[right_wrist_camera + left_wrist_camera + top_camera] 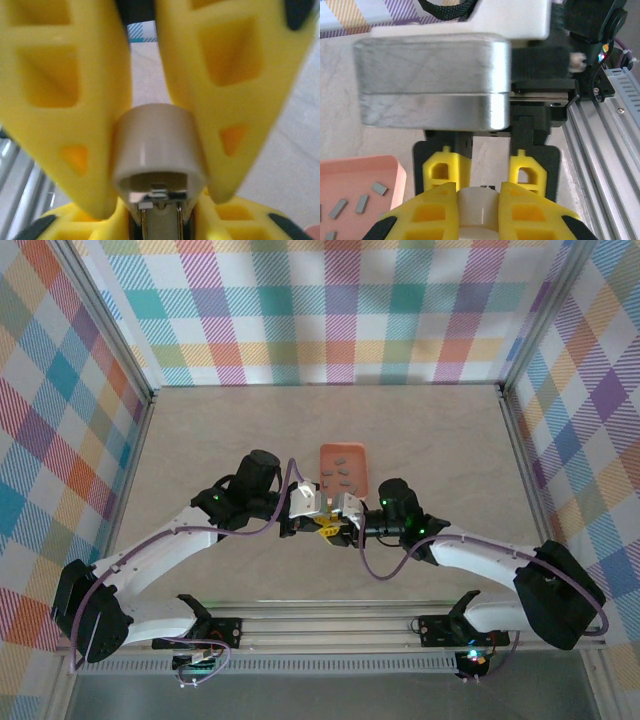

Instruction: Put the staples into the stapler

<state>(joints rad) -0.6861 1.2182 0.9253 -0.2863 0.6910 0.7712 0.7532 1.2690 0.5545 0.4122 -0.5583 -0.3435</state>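
Observation:
The stapler [157, 145] is held between both grippers above the table's middle. Its beige rounded end faces the right wrist camera, with the grey metal channel [160, 222] showing below it. My left gripper [477, 210] is shut on the beige body [476, 205]; its big yellow fingers [100, 100] flank that end. My right gripper [160, 227] is closing on the stapler's lower metal part and faces the left one [480, 170]. From above, the two grippers [318, 518] [338, 523] meet tip to tip, hiding the stapler. Several staples [362, 202] [345, 478] lie in the orange tray [343, 452].
The orange tray [350, 167] sits just beyond the grippers. Bare beige tabletop [200, 430] surrounds it. Checked walls [320, 310] close in the back and sides, and an aluminium rail [330, 618] runs along the near edge.

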